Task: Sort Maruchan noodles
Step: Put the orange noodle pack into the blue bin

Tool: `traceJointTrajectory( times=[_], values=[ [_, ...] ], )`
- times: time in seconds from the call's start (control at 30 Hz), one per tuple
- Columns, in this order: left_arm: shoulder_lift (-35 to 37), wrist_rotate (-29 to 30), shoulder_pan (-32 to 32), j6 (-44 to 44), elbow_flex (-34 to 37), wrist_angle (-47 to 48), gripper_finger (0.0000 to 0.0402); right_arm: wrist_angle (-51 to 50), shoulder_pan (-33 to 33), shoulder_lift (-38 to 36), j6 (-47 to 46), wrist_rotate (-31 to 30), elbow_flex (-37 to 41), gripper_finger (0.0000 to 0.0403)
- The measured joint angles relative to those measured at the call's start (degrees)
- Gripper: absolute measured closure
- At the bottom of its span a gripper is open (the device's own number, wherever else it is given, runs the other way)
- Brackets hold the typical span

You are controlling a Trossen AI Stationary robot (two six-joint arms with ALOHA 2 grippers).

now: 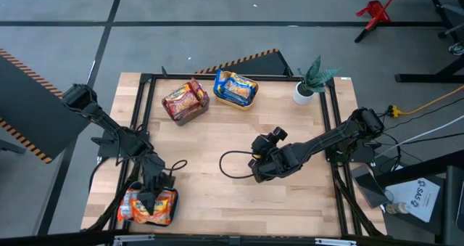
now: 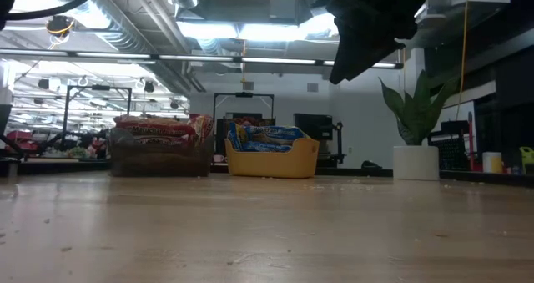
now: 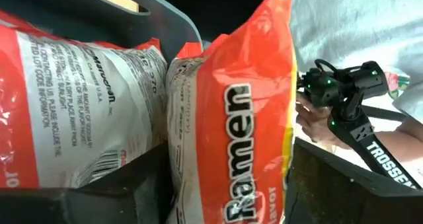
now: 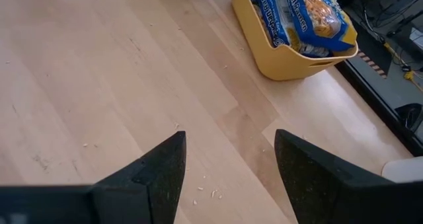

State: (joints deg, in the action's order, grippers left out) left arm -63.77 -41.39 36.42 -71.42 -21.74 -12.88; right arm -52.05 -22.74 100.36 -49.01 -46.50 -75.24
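Observation:
Orange-red Maruchan packets [image 1: 148,208] fill a bin [image 3: 175,19] at the table's near left corner. My left gripper [image 1: 151,193] is down in this bin, shut on one upright orange packet [image 3: 231,118]; a second packet [image 3: 79,98] stands beside it, its white printed back showing. A grey bin [image 1: 185,102] near the far edge holds red packets, and a yellow bin [image 1: 235,88] next to it holds blue-yellow ones [image 4: 297,9]. My right gripper [image 4: 228,178] hangs open above the bare table centre [image 1: 262,165], touching nothing. My left gripper pinches the orange packet between its two fingers, one finger [image 3: 142,184] on each flat face, near the printed word "Ramen" [image 3: 241,184]. The fingers come from above, pointing more sideways than down. The packet stands upright on edge between them; its lower end is hidden.
A potted plant [image 1: 312,83] stands at the far right corner. A black cable [image 1: 228,166] loops on the table by the right gripper. A dark frame rail [image 1: 141,93] rims the table. A person's hand [image 3: 310,121] shows beyond the near left corner. Bare wood [image 1: 217,137] lies mid-table.

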Motion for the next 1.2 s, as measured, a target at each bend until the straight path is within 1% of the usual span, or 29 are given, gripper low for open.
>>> traceJointTrajectory(
  times=[0.2, 0.4, 0.57, 0.63, 0.77, 1.1, 1.2],
  values=[
    [0.02, -1.1, -1.59, 0.24, -0.01, 0.29, 0.0123, 0.0, 0.0, 0.0, 0.0, 0.03, 0.0, 0.0183],
    [0.02, -6.38, -3.68, 0.93, -0.02, 1.51, 0.0126, 0.0, 0.0, 0.0, 0.02, 0.04, 0.0, 0.0183],
    [0.02, -12.56, -5.19, -0.02, -0.02, 2.07, 0.0126, 0.02, 0.0, 0.0, 0.02, 0.04, 0.0, 0.0183],
    [0.02, -13.46, -5.97, 0.53, -0.04, 3.34, 0.0126, 0.02, 0.0, 0.0, 0.02, 0.04, 0.0, 0.0183],
    [0.02, -13.19, -8.09, 3.0, -0.04, 7.6, 0.0126, 0.02, -0.01, 0.0, 0.02, 0.05, 0.0, 0.0183],
    [0.02, -6.11, -13.99, 11.51, -0.04, 14.92, 0.0127, 0.02, -0.07, 0.0, 0.02, 0.05, 0.0, 0.0183],
    [0.02, -5.68, -14.86, 12.88, -0.04, 15.06, 0.0127, 0.02, -0.09, 0.0, 0.02, 0.04, 0.0, 0.0183]
  ],
)
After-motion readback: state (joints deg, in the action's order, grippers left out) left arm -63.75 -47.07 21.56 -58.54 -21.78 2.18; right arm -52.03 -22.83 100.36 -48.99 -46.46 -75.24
